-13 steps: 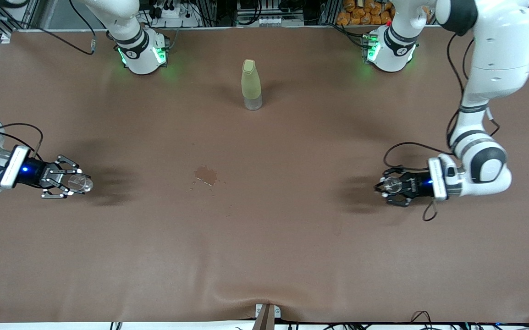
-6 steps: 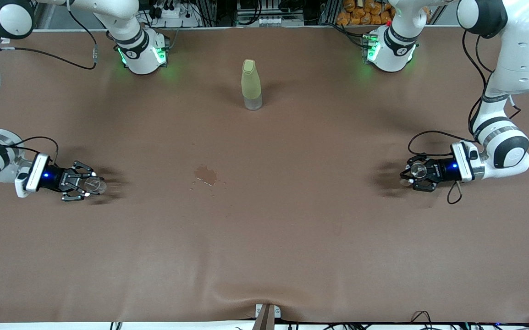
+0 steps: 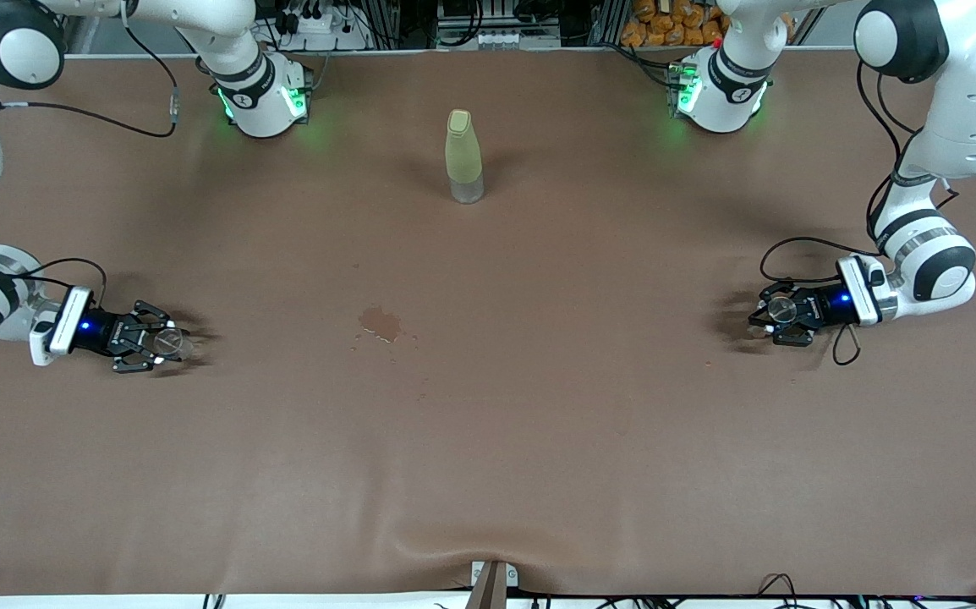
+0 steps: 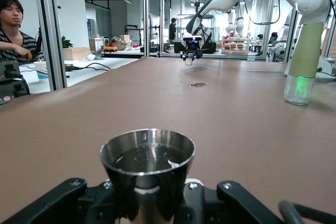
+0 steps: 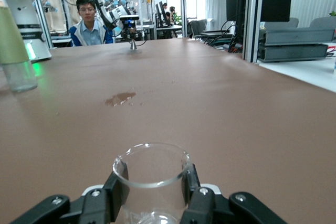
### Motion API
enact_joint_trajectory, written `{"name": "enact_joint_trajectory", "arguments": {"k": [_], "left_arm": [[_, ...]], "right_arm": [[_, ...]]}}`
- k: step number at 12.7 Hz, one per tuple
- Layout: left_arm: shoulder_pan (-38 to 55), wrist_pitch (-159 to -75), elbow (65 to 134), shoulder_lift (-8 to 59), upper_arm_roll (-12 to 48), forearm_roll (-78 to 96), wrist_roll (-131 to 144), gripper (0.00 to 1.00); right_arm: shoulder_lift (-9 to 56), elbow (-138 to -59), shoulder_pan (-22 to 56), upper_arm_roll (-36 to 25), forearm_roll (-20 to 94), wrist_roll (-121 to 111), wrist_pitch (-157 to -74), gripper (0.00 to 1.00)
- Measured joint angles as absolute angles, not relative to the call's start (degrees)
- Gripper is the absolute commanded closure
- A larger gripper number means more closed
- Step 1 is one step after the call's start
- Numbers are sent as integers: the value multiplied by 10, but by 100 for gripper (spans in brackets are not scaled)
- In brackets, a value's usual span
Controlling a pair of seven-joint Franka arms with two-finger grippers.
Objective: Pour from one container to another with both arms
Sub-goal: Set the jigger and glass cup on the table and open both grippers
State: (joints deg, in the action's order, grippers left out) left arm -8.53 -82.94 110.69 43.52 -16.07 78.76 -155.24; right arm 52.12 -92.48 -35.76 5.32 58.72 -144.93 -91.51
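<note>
Right claw [image 3: 168,342] at the frame's lower left gripped the glass cup [image 3: 172,342]; left claw [image 3: 774,314] at mid-right gripped the metal cup [image 3: 778,309].

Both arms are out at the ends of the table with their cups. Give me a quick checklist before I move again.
1. Right tool shut on the clear glass cup: ok.
2. Left tool shut on the metal jigger: ok.
3. Both cups upright, rims up: ok in the wrist views.
4. Liquid in the jigger: ok, some shows inside; the glass cup looks nearly empty.
5. Cups resting on the brown table cover or just above it: cannot tell.
6. Nearby obstacles: ok; the yellow-green bottle stands nearer the bases, and the spill lies mid-table between the tools.
</note>
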Motion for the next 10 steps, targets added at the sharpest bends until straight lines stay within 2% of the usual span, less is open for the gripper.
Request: {"name": "enact_joint_trajectory", "arguments": {"k": [5, 6, 7, 9, 10], "left_arm": [[-93, -830, 1107, 441, -161, 788, -1552, 100], [-93, -830, 1107, 443, -161, 788, -1552, 97], [-93, -830, 1107, 446, -161, 788, -1553, 91], [-93, -830, 1107, 450, -160, 788, -1553, 71], [-93, -830, 1107, 451, -160, 788, -1553, 60]], "right_arm": [[546, -914, -366, 53, 568, -1471, -894, 82], [547, -913, -372, 53, 567, -1472, -887, 81], [547, -913, -376, 53, 565, -1472, -883, 81], [547, -912, -383, 53, 562, -1472, -882, 77], [547, -912, -385, 53, 562, -1472, -882, 71]]}}
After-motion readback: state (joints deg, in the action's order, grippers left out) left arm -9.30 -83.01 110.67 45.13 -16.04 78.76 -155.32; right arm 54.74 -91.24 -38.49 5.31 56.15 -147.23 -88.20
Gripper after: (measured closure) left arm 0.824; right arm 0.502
